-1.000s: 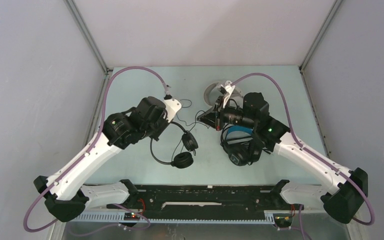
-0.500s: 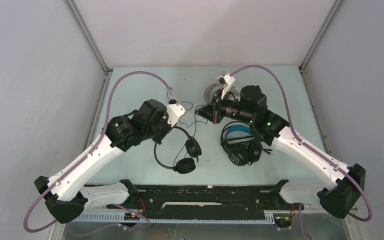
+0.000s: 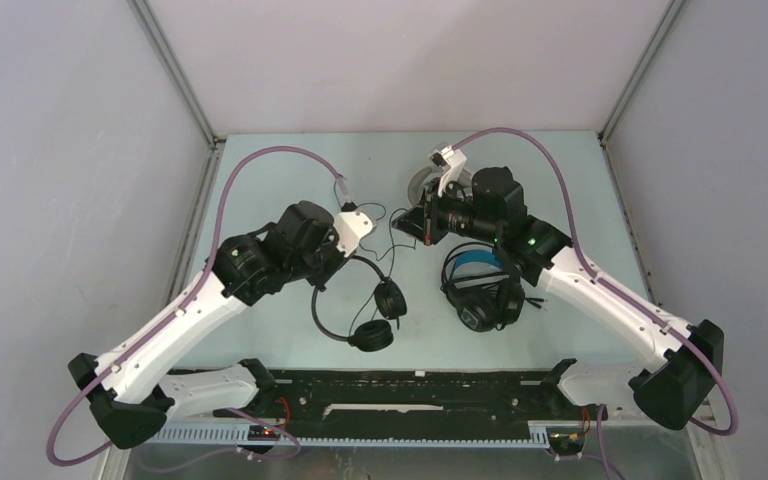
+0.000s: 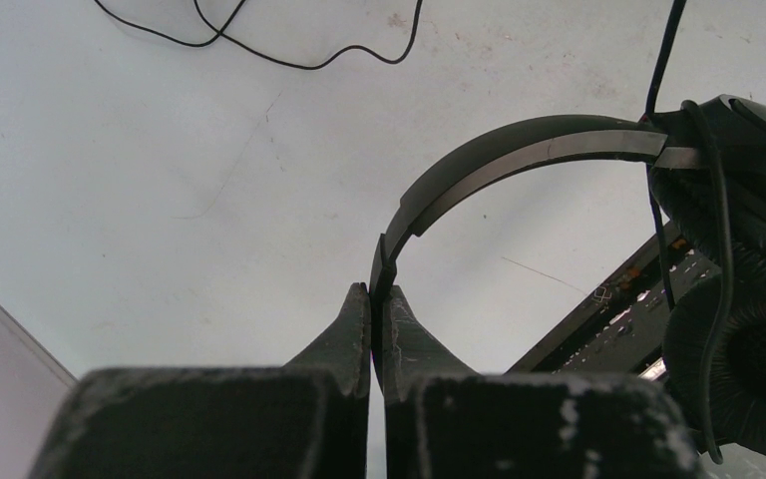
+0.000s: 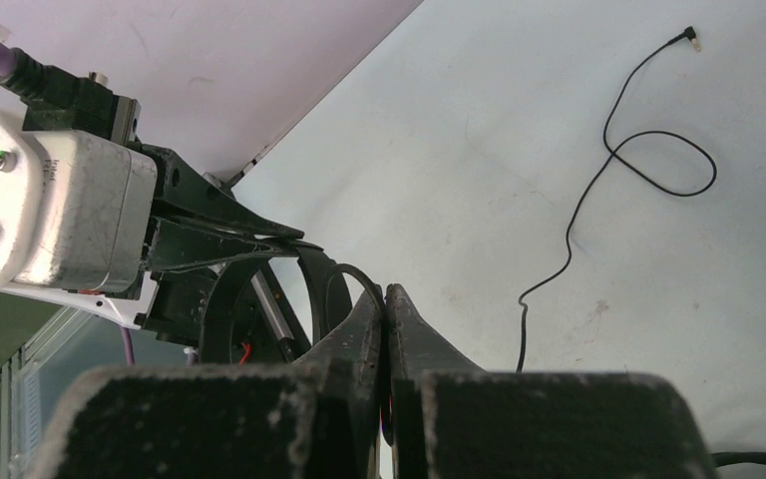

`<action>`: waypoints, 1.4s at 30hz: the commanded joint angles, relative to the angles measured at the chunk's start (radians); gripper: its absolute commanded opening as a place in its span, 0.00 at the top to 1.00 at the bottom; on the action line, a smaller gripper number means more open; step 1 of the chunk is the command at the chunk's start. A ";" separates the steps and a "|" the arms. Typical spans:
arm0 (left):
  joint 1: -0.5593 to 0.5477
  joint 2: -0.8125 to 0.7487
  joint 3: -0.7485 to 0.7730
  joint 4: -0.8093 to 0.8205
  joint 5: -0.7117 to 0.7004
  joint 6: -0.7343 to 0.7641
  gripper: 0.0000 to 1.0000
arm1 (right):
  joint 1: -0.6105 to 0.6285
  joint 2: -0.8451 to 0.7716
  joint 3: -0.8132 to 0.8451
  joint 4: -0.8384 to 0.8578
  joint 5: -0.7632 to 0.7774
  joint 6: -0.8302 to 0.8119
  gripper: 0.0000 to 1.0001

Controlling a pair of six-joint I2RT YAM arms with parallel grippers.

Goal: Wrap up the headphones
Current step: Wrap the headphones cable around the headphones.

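Two white arms reach over the tabletop (image 3: 280, 180), the left arm (image 3: 175, 320) and the right arm (image 3: 600, 300), and they come close near its middle. Three pairs of headphones are here.

The biggest, the white-grey headphones (image 3: 418, 185), lie toward the far edge, mostly hidden behind the right arm. The black headphones with blue (image 3: 482, 300) lie a little right of the middle, and nothing holds them. The slim black headphones (image 3: 371, 336) are in the middle, toward the near edge.

The left gripper (image 4: 371, 304) is squeezed tight on their thin headband, so the pair cannot slide away. The right gripper (image 5: 384, 299) has its fingers pressed together. It looks pinched on the thin black cable (image 5: 608, 150), though the tips hide the exact spot. I think one arm holds the pair steady so the other can wind the cable round it.

Most of the cable lies loose in loops toward the far edge, with its little plug (image 5: 691, 36) at the end. So the winding looks barely begun.

The tabletop is pale and flat, with small scratches and dirty specks. A black rail (image 3: 410, 385) runs along its near edge. Plain grey walls (image 3: 60, 150) close in the left, far and right sides.
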 commanded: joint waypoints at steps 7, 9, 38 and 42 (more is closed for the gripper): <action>-0.007 0.059 0.022 0.001 -0.161 -0.062 1.00 | 0.020 -0.039 0.072 -0.012 -0.009 -0.005 1.00; -0.005 0.077 0.038 -0.004 -0.201 -0.099 1.00 | 0.047 -0.051 0.071 -0.026 -0.020 -0.004 1.00; 0.225 -0.010 0.060 0.213 -0.418 -0.405 1.00 | 0.258 0.121 0.071 0.093 -0.152 0.095 0.97; 0.240 -0.046 0.036 0.265 -0.388 -0.432 1.00 | 0.258 0.140 0.071 0.104 -0.108 0.057 0.96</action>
